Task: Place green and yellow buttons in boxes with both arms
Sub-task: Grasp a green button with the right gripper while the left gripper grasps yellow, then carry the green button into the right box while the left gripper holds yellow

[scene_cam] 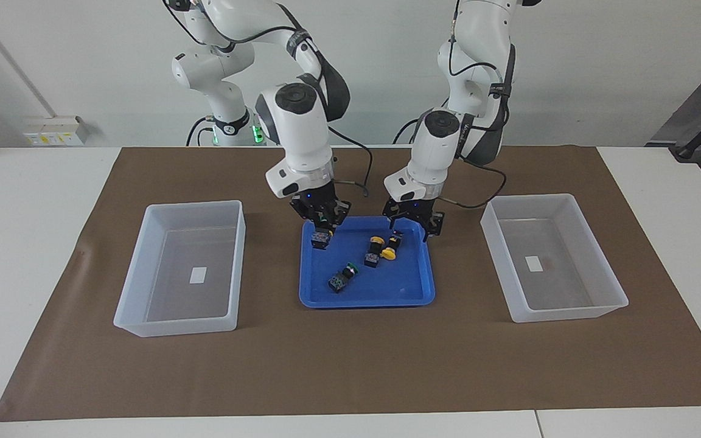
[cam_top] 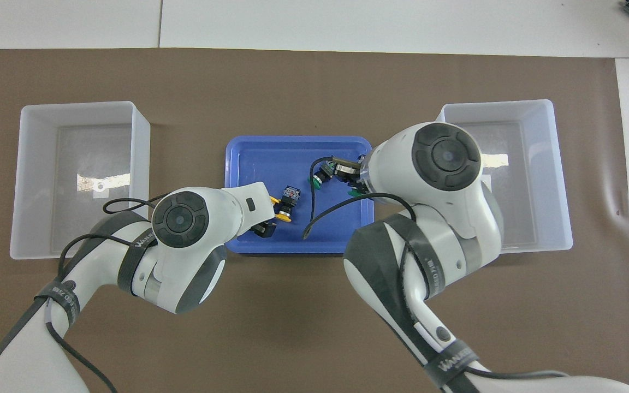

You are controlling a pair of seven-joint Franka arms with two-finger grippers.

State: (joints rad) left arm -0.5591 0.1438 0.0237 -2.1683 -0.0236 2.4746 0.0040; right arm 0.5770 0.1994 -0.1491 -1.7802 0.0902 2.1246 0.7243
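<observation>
My right gripper [scene_cam: 320,226] is up above the blue tray [scene_cam: 408,291], at the corner nearer to the robots and toward the right arm's end. It is shut on a green button [scene_cam: 320,239]. My left gripper [scene_cam: 412,225] hangs open over the tray's other near corner, just above the body of a yellow button [scene_cam: 394,241]. A second yellow button [scene_cam: 375,249] lies beside that one. Another green button [scene_cam: 343,278] lies farther out in the tray. In the overhead view both wrists hide their fingertips, while the loose green button [cam_top: 320,177] and one yellow button [cam_top: 286,204] show.
Two translucent white boxes stand on the brown mat, one [scene_cam: 195,205] toward the right arm's end and one [scene_cam: 533,198] toward the left arm's end. Each shows only a small white sticker inside. The blue tray [cam_top: 292,146] sits between them.
</observation>
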